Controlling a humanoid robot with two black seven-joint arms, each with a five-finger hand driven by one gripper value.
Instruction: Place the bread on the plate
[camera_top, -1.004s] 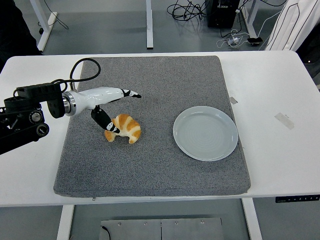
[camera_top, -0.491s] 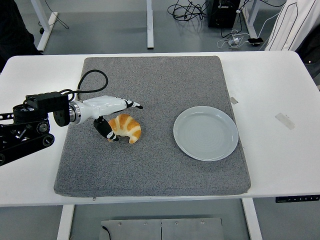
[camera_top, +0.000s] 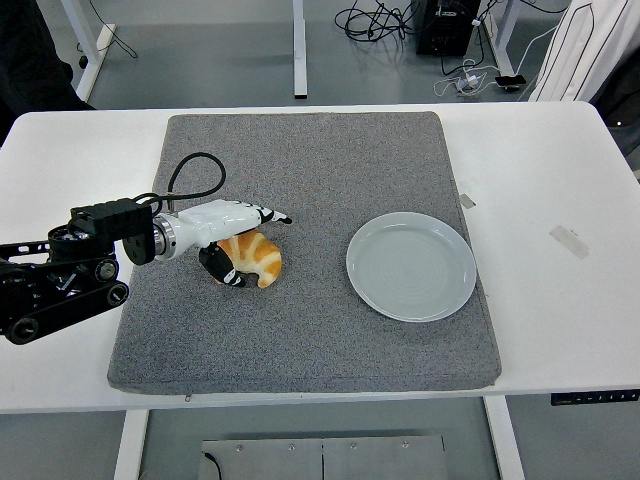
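between the bread (camera_top: 254, 257) and the plate (camera_top: 411, 265) you have bare grey mat (camera_top: 310, 330), nothing standing in that lane. the plate itself is bare, with open mat on its far and near sides. your left hand (camera_top: 232, 236) sits over and against the bread's left side, its arm and cable loop (camera_top: 193, 172) filling the mat's left part. right of the mat, the white surface (camera_top: 545, 180) carries only two flat tape scraps (camera_top: 569, 241), well apart from the plate.
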